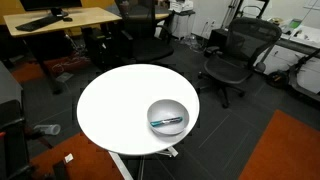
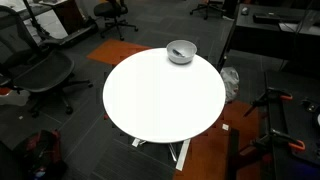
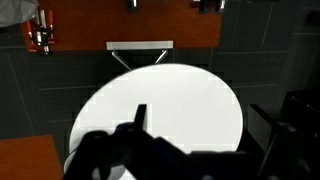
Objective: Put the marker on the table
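Note:
The marker (image 1: 167, 122), a thin dark stick with a teal section, lies inside a silver bowl (image 1: 167, 115) near the edge of the round white table (image 1: 120, 105). In an exterior view the bowl (image 2: 181, 51) sits at the far edge of the table (image 2: 160, 95), and the marker shows there as a dark stick inside it. The wrist view looks down on the table (image 3: 170, 100) from above. My gripper (image 3: 200, 125) is a dark silhouette along the bottom of that view, its fingers apart and empty. The arm and gripper are out of view in both exterior views.
A wooden desk (image 1: 60, 18) and black office chairs (image 1: 235, 55) stand behind the table. Another chair (image 2: 40, 70) and dark equipment stands (image 2: 275, 120) flank it. Orange carpet (image 1: 290, 150) lies beside the white pedestal base (image 2: 160, 148).

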`<control>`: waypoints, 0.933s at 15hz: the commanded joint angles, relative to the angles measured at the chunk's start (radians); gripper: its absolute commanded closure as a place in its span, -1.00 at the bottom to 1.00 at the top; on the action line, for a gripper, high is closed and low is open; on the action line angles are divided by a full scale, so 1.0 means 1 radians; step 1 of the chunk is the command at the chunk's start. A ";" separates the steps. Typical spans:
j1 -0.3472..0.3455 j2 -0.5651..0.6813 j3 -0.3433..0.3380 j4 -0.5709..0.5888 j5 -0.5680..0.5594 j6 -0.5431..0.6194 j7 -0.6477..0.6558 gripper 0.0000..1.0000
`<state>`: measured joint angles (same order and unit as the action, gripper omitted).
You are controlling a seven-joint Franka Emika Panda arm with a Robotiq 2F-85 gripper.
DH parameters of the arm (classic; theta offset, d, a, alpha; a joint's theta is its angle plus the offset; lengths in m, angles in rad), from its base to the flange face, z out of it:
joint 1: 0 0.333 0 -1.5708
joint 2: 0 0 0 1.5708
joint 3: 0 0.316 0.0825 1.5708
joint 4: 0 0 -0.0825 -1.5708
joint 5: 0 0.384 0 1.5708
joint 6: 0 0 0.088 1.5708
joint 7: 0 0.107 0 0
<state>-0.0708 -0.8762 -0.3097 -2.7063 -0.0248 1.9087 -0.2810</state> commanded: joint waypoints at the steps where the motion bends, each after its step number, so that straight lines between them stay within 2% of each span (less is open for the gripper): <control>1: -0.017 0.005 0.014 0.002 0.013 -0.002 -0.012 -1.00; 7: -0.017 0.005 0.014 0.002 0.013 -0.002 -0.012 -1.00; 14: -0.005 0.112 0.045 0.051 0.023 0.154 0.048 -1.00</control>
<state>-0.0708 -0.8473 -0.2956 -2.7002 -0.0245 1.9999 -0.2670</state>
